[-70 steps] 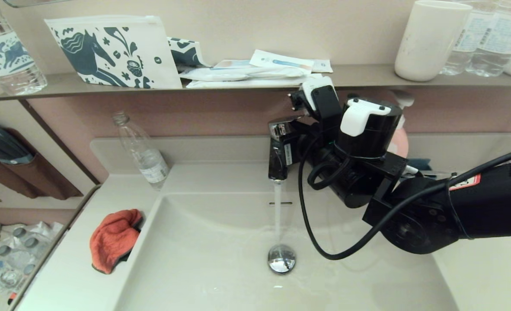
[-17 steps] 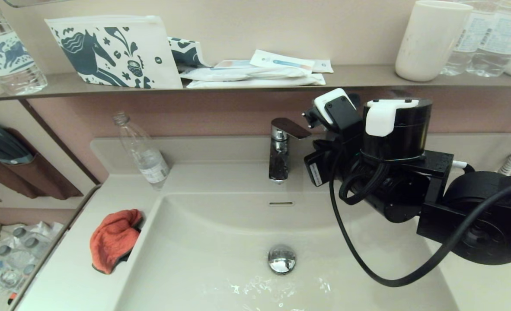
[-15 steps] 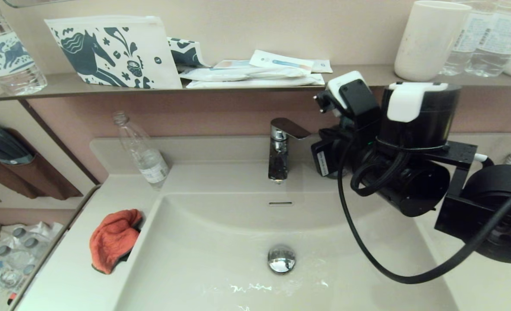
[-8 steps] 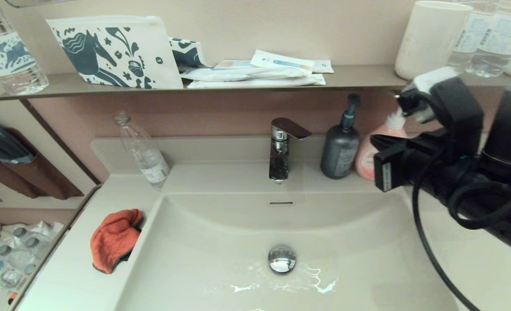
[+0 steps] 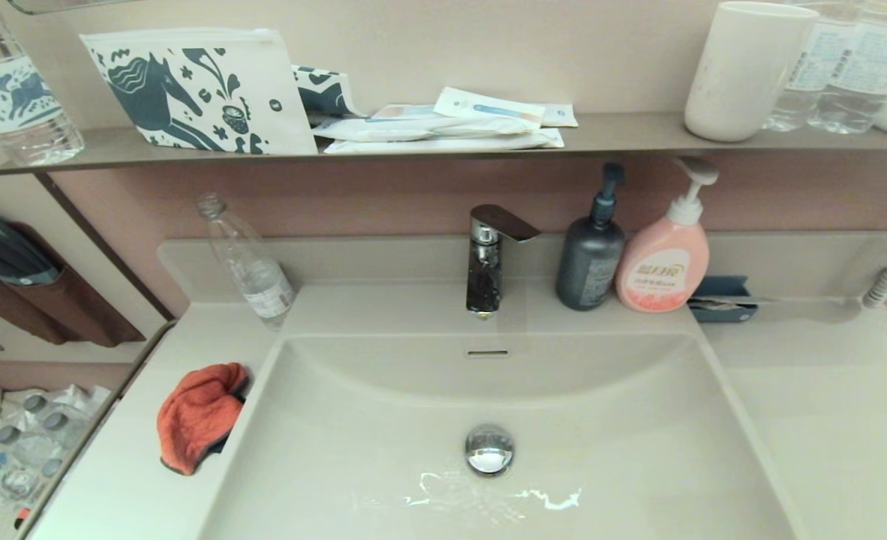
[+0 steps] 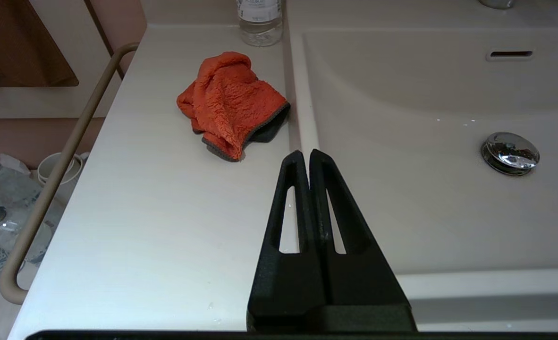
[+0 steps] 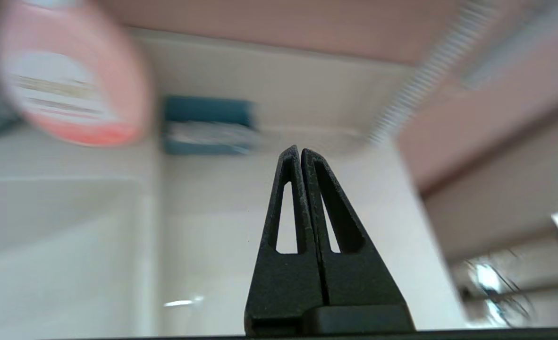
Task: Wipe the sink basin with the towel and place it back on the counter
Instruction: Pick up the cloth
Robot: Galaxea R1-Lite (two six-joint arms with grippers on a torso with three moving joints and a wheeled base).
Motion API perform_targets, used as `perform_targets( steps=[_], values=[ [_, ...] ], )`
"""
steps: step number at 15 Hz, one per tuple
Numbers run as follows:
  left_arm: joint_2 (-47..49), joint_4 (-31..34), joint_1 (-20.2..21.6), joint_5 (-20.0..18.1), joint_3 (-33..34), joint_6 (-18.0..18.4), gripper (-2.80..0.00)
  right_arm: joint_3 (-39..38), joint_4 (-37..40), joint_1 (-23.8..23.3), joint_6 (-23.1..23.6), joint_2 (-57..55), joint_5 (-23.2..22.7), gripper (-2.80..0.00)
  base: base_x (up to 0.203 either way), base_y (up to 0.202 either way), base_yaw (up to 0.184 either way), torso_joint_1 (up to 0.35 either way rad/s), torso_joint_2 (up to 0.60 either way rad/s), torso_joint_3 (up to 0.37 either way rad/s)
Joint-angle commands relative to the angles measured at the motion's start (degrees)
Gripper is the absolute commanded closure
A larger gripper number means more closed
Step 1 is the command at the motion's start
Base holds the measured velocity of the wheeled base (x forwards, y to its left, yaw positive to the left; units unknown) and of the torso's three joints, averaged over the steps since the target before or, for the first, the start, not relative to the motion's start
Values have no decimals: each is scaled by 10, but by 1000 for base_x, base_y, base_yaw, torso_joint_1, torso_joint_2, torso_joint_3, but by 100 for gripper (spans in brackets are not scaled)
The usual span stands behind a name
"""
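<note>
The towel lies bunched on the counter, touching the left rim of the sink basin, untouched. My left gripper hangs clenched and empty near the towel, over that same rim. My right gripper is clenched on nothing, over the counter right of the basin. Judgement: pickup not begun; next I must part the left fingers and descend onto the towel.
</note>
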State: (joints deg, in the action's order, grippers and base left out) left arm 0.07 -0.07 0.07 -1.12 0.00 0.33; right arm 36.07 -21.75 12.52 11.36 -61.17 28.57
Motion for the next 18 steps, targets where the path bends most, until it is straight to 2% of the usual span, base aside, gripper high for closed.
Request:
perform_targets(
  steps=[1, 2, 4, 10, 14, 15, 18],
  values=[
    [0, 0, 0, 0, 0, 0, 0, -44, 35, -71, -2, 122, 1, 0, 0, 0, 0, 0, 0, 0],
    [0, 0, 0, 0, 0, 0, 0, -65, 61, -100, -13, 154, -2, 0, 0, 0, 0, 0, 0, 0],
    [0, 0, 0, 0, 0, 0, 0, -97, 96, -114, -32, 222, -10, 0, 0, 0, 0, 0, 0, 0],
    [0, 0, 0, 0, 0, 0, 0, -133, 237, -120, -47, 402, -12, 0, 0, 0, 0, 0, 0, 0],
    [0, 0, 0, 0, 0, 0, 0, -149, 254, -119, -54, 486, 6, 0, 0, 0, 0, 0, 0, 0],
    [0, 0, 0, 0, 0, 0, 0, -156, 252, -119, -55, 499, -4, 0, 0, 0, 0, 0, 0, 0],
    [0, 0, 0, 0, 0, 0, 0, -190, 250, -123, -64, 561, -105, 0, 0, 0, 0, 0, 0, 0]
  ],
)
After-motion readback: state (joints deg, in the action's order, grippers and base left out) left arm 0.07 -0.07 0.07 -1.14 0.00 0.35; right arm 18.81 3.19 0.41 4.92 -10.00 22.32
